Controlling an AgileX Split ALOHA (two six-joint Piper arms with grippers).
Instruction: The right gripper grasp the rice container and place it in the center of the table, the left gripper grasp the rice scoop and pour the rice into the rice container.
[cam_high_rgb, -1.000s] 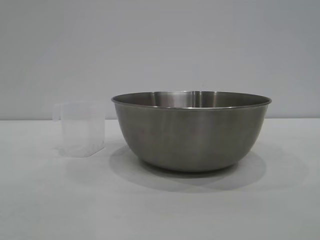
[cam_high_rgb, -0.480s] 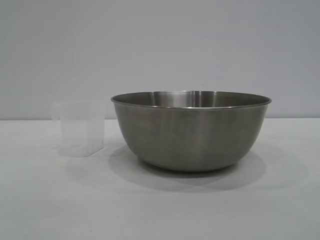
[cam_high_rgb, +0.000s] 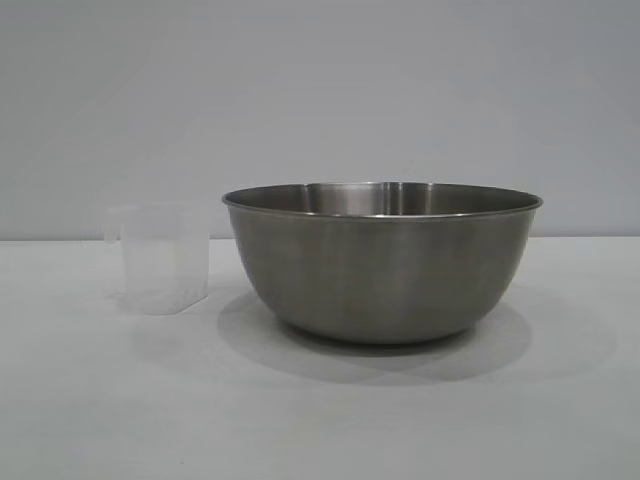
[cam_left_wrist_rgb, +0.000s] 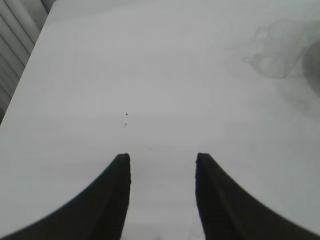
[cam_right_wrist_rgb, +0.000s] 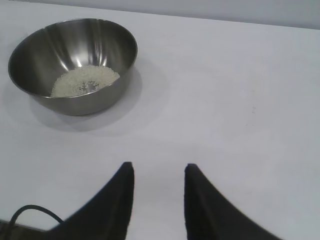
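We begin with the table (cam_high_rgb: 320, 420), a plain white top that spans the exterior view and meets a grey wall behind; its edges are cut off on both sides there.

Next we note the rice container (cam_high_rgb: 382, 262), a large steel bowl standing upright at the middle of the table. From the exterior view we see only its outer wall and a strip of the far inner wall, so its contents are hidden. In the right wrist view the rice container (cam_right_wrist_rgb: 73, 65) lies well ahead of the fingers, and we see the rice (cam_right_wrist_rgb: 85, 81) as a low white heap on its bottom.

The rice scoop (cam_high_rgb: 162, 258) stands upright just beside the bowl, on the left-arm side, apart from it. It is translucent and faint against the wall; we cannot make out its handle clearly or tell whether any grains remain in it. In the left wrist view the rice scoop (cam_left_wrist_rgb: 280, 52) is a pale, blurred shape, with a sliver of the bowl cut off at the frame edge.

Neither arm appears in the exterior view. The left gripper (cam_left_wrist_rgb: 161, 162) hangs over bare table, fingers apart, holding nothing. The right gripper (cam_right_wrist_rgb: 158, 172) likewise stands with fingers apart over bare table, well clear of the bowl.
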